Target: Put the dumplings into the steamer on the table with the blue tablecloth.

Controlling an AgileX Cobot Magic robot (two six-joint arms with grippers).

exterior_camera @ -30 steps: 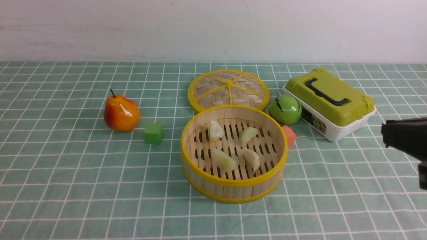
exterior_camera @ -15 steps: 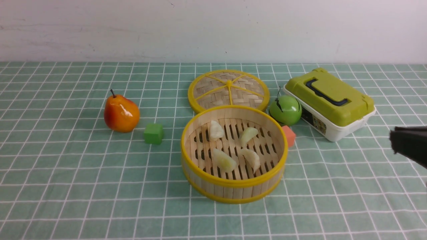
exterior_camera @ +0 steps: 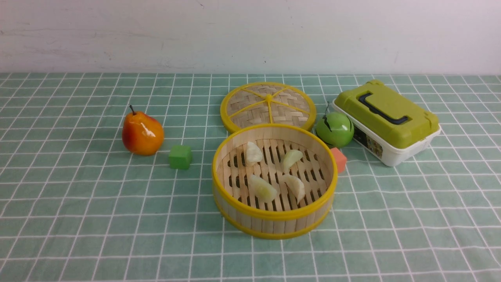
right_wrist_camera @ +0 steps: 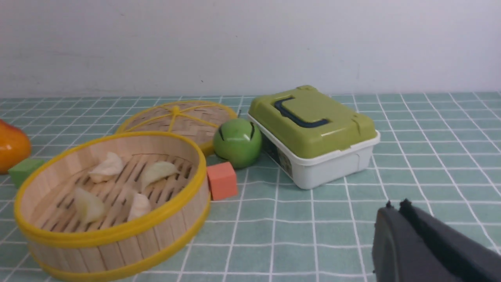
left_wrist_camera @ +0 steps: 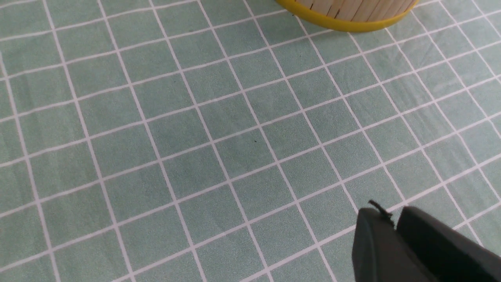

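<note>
Several pale dumplings (exterior_camera: 263, 188) lie on the slatted floor of the yellow-rimmed bamboo steamer (exterior_camera: 274, 213), which stands mid-table on the blue tablecloth (exterior_camera: 78, 203). No arm shows in the front view. In the right wrist view my right gripper (right_wrist_camera: 395, 203) is shut and empty, well above the cloth, well to the right of the steamer (right_wrist_camera: 117, 231) and its dumplings (right_wrist_camera: 158, 171). In the left wrist view my left gripper (left_wrist_camera: 393, 213) hangs over bare cloth, its tips parted by a narrow slit with nothing between them. Only a strip of the steamer's base (left_wrist_camera: 348, 17) shows there.
The flat woven lid (exterior_camera: 268, 105) lies behind the steamer. A green apple (exterior_camera: 334, 129) and an orange cube (exterior_camera: 339, 159) sit at its right, with a green-lidded white box (exterior_camera: 385, 121) beyond. A pear (exterior_camera: 142, 133) and a green cube (exterior_camera: 180, 157) are on the left.
The right arm's dark shape at the right edge of the front view has drawn back and gone out of that view. The steamer and dumplings have not moved.
</note>
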